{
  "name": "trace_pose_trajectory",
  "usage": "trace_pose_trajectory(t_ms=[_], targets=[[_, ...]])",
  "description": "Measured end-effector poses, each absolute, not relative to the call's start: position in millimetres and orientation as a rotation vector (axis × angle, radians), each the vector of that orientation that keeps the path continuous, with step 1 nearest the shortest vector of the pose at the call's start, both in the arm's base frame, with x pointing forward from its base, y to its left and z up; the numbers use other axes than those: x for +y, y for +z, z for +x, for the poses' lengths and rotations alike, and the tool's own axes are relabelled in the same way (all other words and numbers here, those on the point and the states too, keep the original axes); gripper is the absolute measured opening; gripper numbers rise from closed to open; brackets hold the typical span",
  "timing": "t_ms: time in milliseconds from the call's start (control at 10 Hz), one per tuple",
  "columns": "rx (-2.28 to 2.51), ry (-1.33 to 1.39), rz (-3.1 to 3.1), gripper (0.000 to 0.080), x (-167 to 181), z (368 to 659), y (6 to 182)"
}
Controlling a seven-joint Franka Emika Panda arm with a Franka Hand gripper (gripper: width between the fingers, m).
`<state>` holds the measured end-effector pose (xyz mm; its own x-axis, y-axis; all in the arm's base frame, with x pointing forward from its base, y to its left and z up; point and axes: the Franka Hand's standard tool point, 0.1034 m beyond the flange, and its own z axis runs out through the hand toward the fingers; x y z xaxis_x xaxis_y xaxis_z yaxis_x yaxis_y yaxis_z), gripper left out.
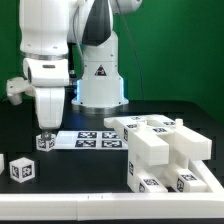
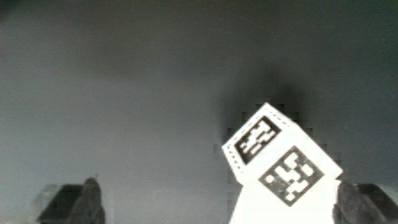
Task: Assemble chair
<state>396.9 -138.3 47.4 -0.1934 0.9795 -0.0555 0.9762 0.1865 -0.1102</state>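
Observation:
The part-built chair (image 1: 165,150), chunky white blocks with black-and-white tags, stands at the exterior view's right. A small white tagged block (image 1: 45,141) stands upright on the dark table, and my gripper (image 1: 46,127) hangs just above it. In the wrist view this same piece (image 2: 276,160) shows two tags and rises between my dark fingers (image 2: 71,202). It is close to one finger and well apart from the other. The gripper (image 2: 222,206) is open and holds nothing.
The marker board (image 1: 95,138) lies flat in front of the white robot base (image 1: 100,80). Another loose tagged block (image 1: 22,169) sits at the front on the exterior view's left, and a further white piece (image 1: 2,163) shows at that edge.

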Motion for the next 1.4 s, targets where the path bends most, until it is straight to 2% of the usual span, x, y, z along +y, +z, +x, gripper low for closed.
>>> trace_pose_trajectory(t_ms=[400, 600, 700, 1000, 1400], targets=[[-1.998, 0.185, -2.401, 0.0648, -140, 400, 49.8], [-1.396, 0.180, -2.774, 0.0648, -132, 394, 43.5], [-1.406, 0.170, -2.772, 0.0648, -131, 396, 43.8], [-1.049, 0.162, -2.919, 0.0648, -128, 397, 43.7], [-0.204, 0.188, -3.063, 0.0648, -130, 399, 46.8]])
